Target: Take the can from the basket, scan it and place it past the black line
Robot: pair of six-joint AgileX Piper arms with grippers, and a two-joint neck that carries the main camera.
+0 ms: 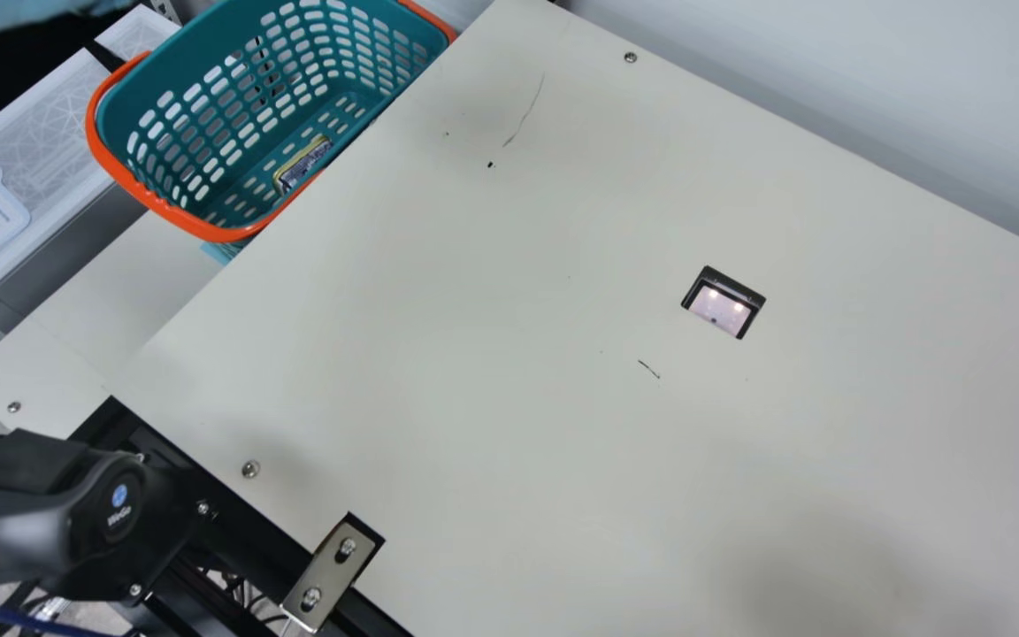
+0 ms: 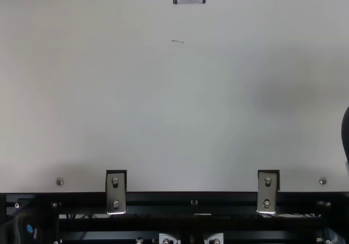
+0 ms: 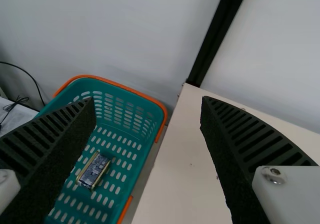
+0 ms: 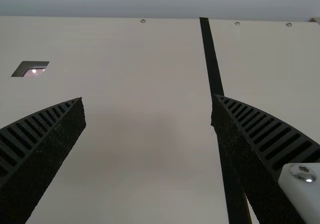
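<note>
The left pincer had its fingers wide apart; the can lay past it, lower down, in the green basket; the right pincer was wide apart too, above the table.

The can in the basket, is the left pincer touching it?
Apart. The left wrist view shows the can in the basket, with basket floor visible between it and either side of the open left pincer.
</note>
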